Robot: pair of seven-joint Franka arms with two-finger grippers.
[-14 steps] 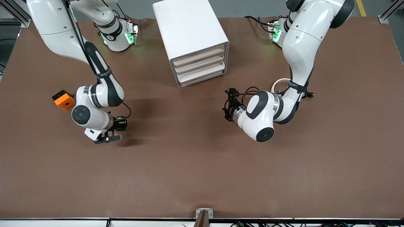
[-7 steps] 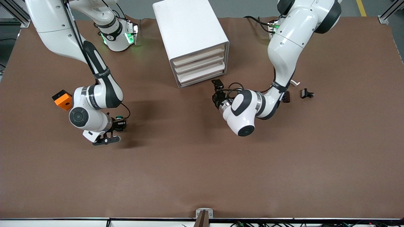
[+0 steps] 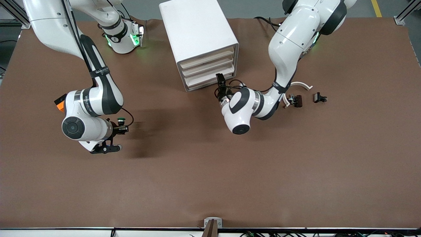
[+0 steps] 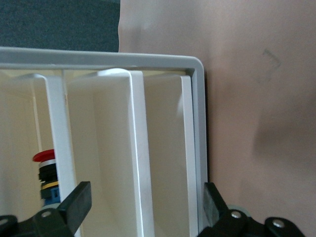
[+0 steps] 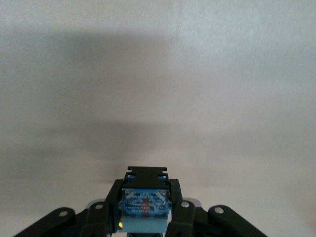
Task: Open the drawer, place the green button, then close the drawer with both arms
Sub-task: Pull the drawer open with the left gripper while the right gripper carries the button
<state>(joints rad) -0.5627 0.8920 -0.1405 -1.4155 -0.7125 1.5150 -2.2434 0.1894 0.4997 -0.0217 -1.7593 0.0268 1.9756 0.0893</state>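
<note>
Since earlier, left hand [image 3: 219, 80] had reached the drawer [image 3: 210, 83], fingers spread to pull; right hand [image 3: 121, 127] had risen, pinching the button [image 3: 121, 119].

The table [image 3: 210, 171] wore a matt brown covering, faintly grained like leatherette. The cabinet [image 3: 194, 29] looked like smooth white plastic with a soft sheen, its drawer [image 3: 210, 82] fronts a duller cream. Both arms' shells were glossy white plastic banded in matt black. The button [image 5: 145, 210], between the right gripper's [image 5: 146, 217] fingers, had a hard plastic body, blue and black.
</note>
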